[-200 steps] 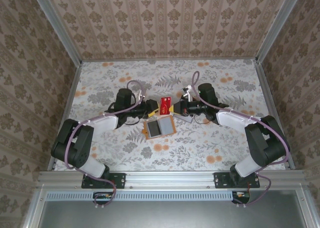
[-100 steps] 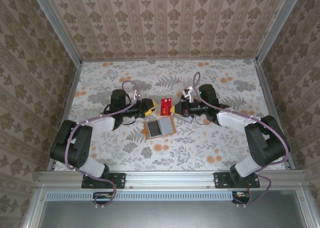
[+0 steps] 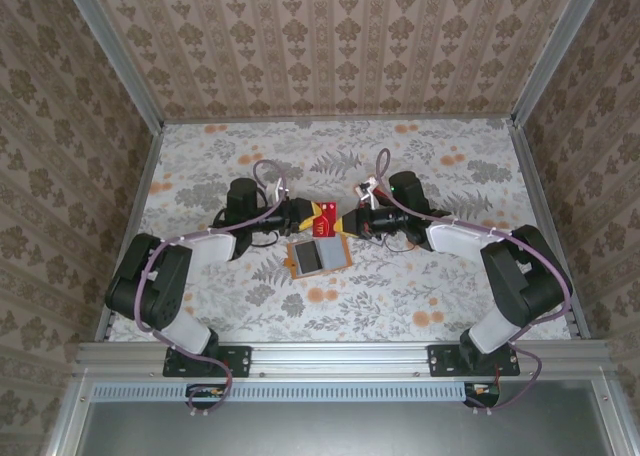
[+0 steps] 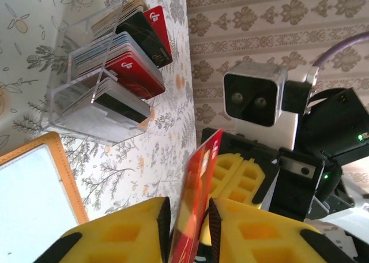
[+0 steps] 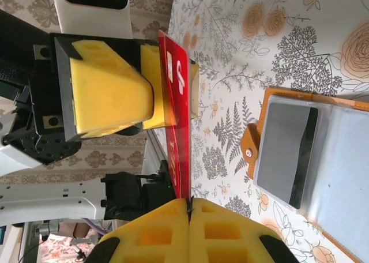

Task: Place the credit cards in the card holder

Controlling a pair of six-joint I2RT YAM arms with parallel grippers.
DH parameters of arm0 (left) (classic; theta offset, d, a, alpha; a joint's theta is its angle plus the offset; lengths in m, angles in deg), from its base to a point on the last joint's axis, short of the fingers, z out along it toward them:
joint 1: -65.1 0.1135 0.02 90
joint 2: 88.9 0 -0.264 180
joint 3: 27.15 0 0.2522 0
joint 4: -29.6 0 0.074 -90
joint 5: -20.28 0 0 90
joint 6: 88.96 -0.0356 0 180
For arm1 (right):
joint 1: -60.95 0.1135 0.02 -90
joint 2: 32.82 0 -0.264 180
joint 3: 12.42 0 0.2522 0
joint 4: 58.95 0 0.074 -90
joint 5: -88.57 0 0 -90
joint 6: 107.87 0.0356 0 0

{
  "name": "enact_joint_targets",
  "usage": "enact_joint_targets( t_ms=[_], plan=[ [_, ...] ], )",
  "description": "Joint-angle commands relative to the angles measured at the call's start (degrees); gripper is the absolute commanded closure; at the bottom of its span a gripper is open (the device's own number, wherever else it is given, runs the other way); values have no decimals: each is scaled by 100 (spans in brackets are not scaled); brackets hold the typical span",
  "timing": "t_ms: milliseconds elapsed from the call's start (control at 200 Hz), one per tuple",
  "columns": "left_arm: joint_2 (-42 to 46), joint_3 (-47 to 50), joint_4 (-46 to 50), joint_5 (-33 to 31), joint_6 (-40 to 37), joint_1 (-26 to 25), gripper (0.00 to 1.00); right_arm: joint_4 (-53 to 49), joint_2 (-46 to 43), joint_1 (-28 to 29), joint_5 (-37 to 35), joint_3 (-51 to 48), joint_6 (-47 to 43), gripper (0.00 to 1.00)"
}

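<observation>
Handing a red card (image 3: 326, 214) between the arms looks to be the step in hand. The right fingers (image 5: 193, 214) are clenched on one edge of it, holding it roughly flat in the air above the tabletop (image 3: 430, 276). The left fingers (image 4: 167, 220) sit close on either side of the same card, though whether they already pinch it cannot be told. Seen from overhead, the orange card holder (image 3: 333, 253) lies open and flat at 6 o'clock from the card, grey inside up. More cards wait in a clear rack (image 4: 98, 84). Next, one pair should let go only once the other grips firmly. Then the card needs tilting and lining up with a pocket before sliding in.
</observation>
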Motion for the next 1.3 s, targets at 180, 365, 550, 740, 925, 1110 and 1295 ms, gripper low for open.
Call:
enact_joint_targets(
  t_ms=[180,365,550,740,925,1110,1295],
  plan=[
    [-58,-37,-571,65,128,-12,100,483,12,5,-164,53,333,88],
    [-231,6,-1141,65,473,-25,100,1331,172,65,-480,-60,974,67],
    [-481,73,-1817,94,899,-13,100,1714,426,177,-415,92,1264,87],
    [-287,161,-1157,-21,493,217,75,742,115,90,-669,77,687,100],
    [276,-1342,5490,-2198,-3258,217,66,-1894,-251,88,-1074,374,-959,100],
    [-111,-1815,6633,-2960,-4029,490,67,-3727,-576,375,-1579,222,-2037,100],
    [-703,-2229,6830,-3069,-4288,342,68,-4906,-994,634,-2289,85,-2513,100]
  ],
)
